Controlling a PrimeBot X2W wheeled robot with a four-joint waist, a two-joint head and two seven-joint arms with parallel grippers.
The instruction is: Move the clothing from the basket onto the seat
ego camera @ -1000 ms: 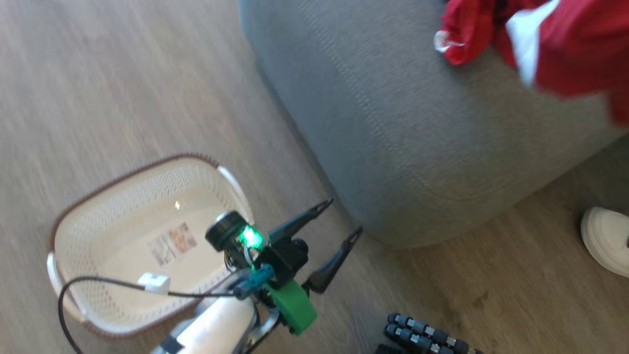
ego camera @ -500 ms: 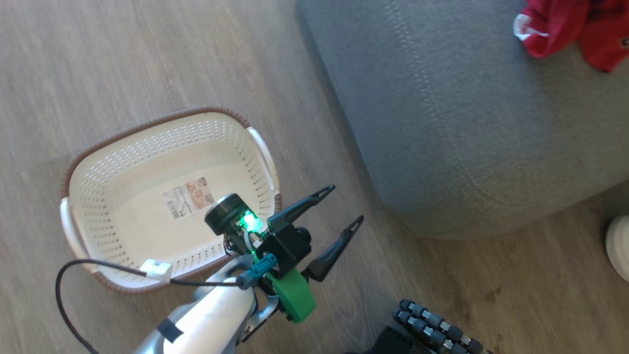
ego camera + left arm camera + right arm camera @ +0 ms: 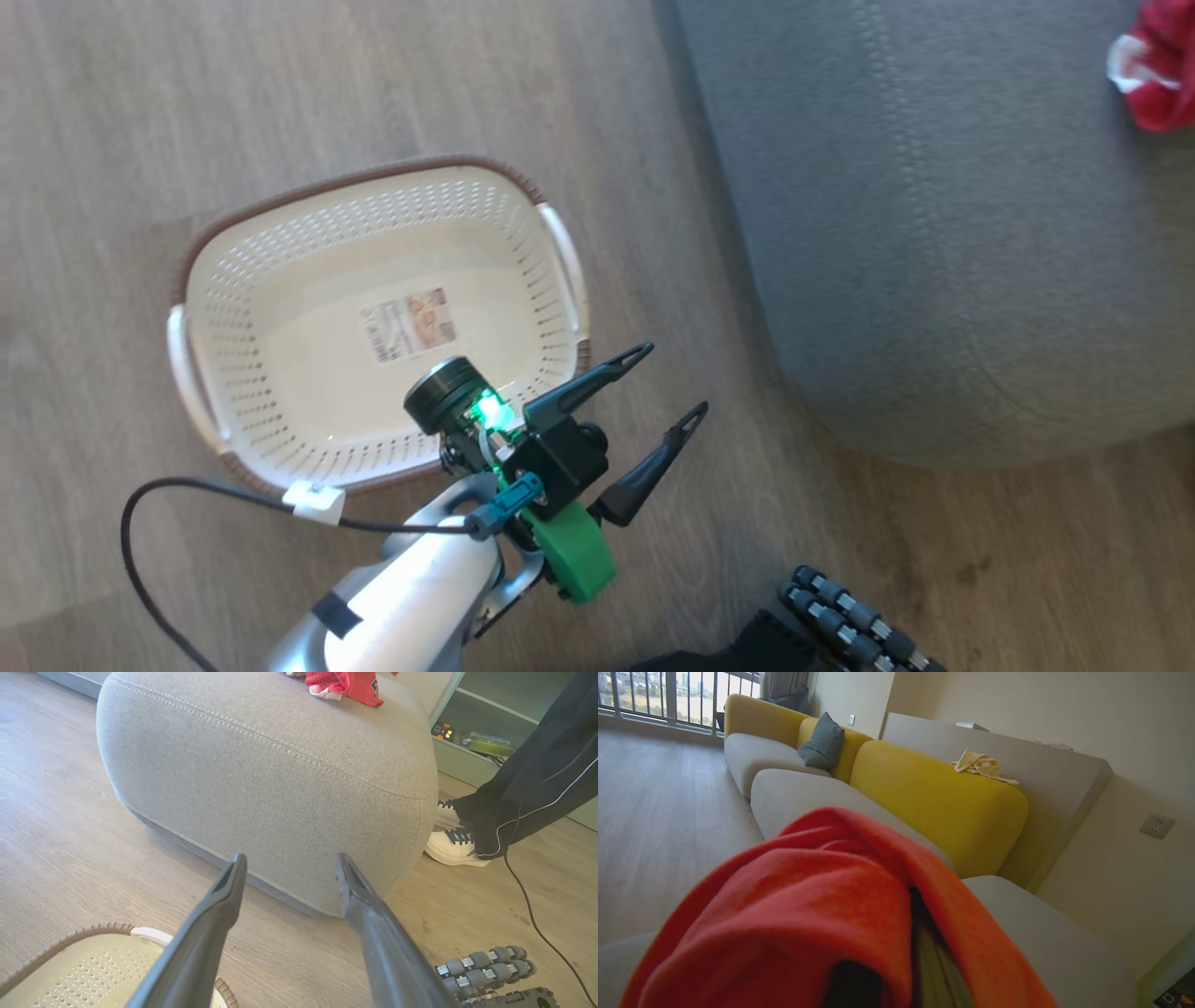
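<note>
One gripper open, one closed: left gripper (image 3: 675, 380) spread wide, holding nothing, just beside the basket (image 3: 280, 308) (sticker (image 3: 408, 324) on its bottom). Right gripper clamped on red clothing (image 3: 808, 905) draped over its fingers, above the seat (image 3: 934, 233). More red fabric (image 3: 348, 681) lies on the seat top.

One basket (image 3: 299, 219) sits centre left in the head view, with two white handles (image 3: 565, 261) and one sticker (image 3: 409, 323) inside. One grey seat (image 3: 934, 233) takes the upper right, with one heap of red clothing (image 3: 1158, 84) at the top right corner. One left gripper (image 3: 672, 380) shows two dark fingers (image 3: 588, 385).

In the left wrist view, two white shoes (image 3: 448, 848) stand at the right and two rows of grey rollers (image 3: 486, 968) lie lower right.

The right wrist view has one grey-blue pillow (image 3: 824, 742) upper left and two wall sockets (image 3: 1156, 826).
</note>
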